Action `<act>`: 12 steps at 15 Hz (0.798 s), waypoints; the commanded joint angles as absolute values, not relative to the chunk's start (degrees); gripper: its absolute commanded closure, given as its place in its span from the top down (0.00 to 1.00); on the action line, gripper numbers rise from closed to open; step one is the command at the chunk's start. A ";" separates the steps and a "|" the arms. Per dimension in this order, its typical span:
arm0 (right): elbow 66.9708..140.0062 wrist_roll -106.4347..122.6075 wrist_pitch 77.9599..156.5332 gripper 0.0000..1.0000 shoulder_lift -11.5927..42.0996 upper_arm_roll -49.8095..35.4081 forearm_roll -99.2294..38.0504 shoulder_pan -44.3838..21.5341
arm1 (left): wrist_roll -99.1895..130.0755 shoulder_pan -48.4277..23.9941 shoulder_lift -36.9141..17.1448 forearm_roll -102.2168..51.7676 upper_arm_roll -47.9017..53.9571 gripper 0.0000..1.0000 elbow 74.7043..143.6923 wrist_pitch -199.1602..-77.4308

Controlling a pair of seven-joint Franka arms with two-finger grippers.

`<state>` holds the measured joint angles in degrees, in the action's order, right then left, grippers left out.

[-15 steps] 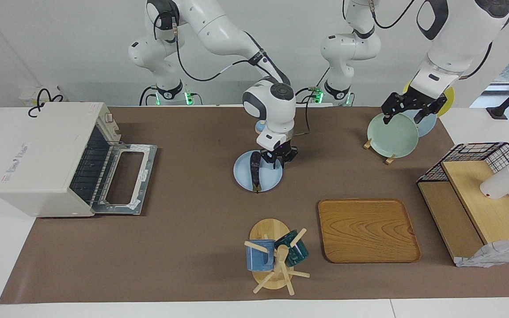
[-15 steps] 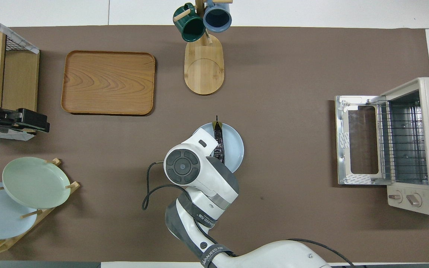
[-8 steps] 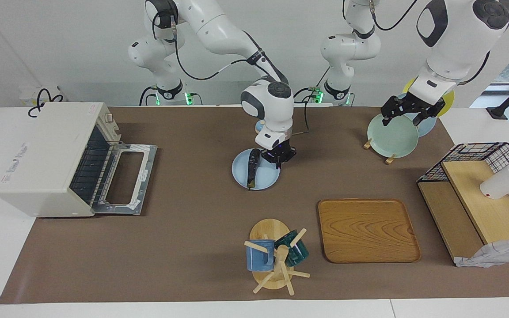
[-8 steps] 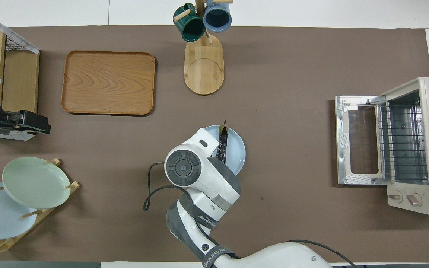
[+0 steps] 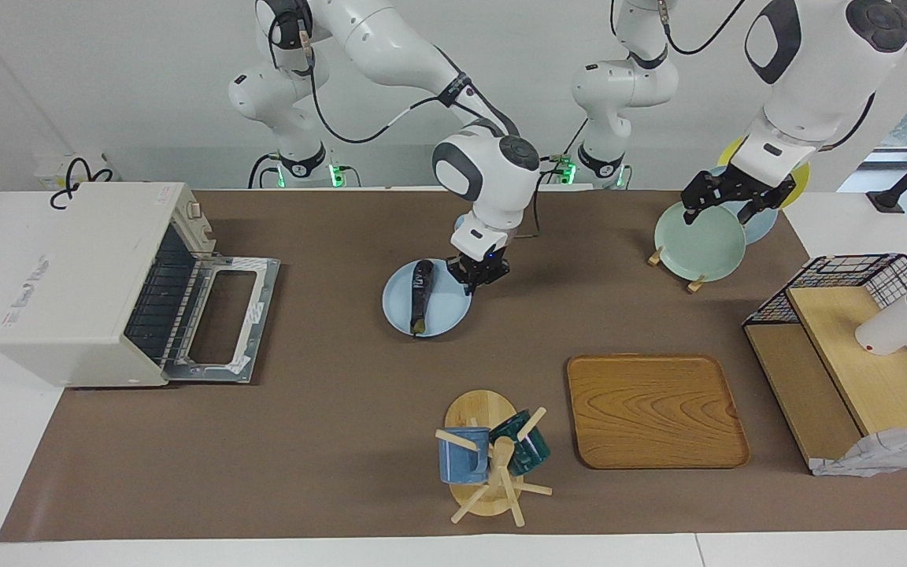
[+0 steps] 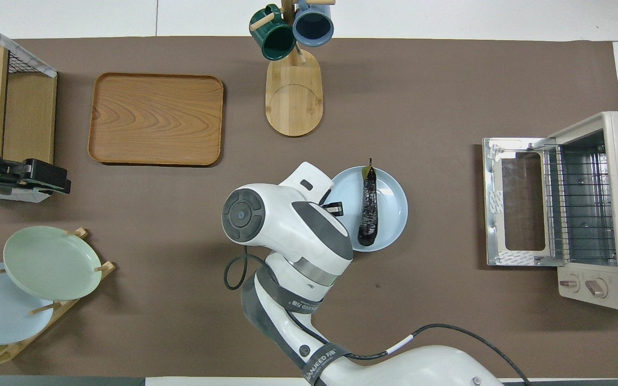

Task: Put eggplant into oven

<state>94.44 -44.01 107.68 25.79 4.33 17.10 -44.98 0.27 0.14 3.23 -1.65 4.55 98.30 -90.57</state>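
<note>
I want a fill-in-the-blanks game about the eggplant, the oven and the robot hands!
1. The eggplant lies on a light blue ____.
2. The oven door is ____.
3. The right gripper is shut on the ____ of the eggplant's plate.
4. The left gripper hangs over the pale ____ plate in the rack.

Missing words: plate; open; rim; green

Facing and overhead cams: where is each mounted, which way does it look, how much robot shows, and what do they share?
Facing view: high across the table, looking at the robots; both arms and bases show, right gripper shut on the blue plate rim, left gripper over the plate rack.
Overhead view: above the robots' end, looking steeply down; right arm and left gripper show.
Shared: eggplant on the plate, open oven, wooden tray, mug tree.
</note>
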 commanded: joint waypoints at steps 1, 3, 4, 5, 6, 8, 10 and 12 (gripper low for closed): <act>96.06 -42.63 104.07 0.00 22.60 4.04 18.46 -40.80 | -0.26 2.29 3.60 -0.79 6.42 1.00 98.09 -89.65; 101.40 -37.39 104.59 0.00 17.08 3.87 18.37 -34.75 | -0.35 2.20 3.60 -0.79 6.33 1.00 98.26 -89.65; 103.51 -32.92 104.68 0.00 14.70 3.87 18.11 -31.67 | -0.18 2.20 3.69 -0.79 6.33 1.00 98.26 -89.74; 105.28 -29.83 104.68 0.00 12.85 3.87 17.84 -28.60 | -0.18 2.28 3.69 -0.79 6.24 1.00 98.26 -90.00; 107.03 -27.36 104.76 0.00 11.00 3.87 17.84 -25.52 | -0.44 2.29 3.69 -0.79 6.24 1.00 98.52 -90.35; 109.59 -21.82 104.94 0.00 8.62 3.87 17.84 -21.20 | -0.35 2.29 3.69 -0.79 5.98 1.00 98.35 -90.44; 110.30 -17.60 105.38 0.00 7.56 3.87 17.84 -17.25 | -0.35 2.29 3.78 -0.79 5.98 1.00 98.61 -90.17; 111.00 -13.12 105.55 0.00 7.30 3.87 17.67 -13.55 | -0.35 2.20 3.69 -0.79 6.06 1.00 98.53 -90.44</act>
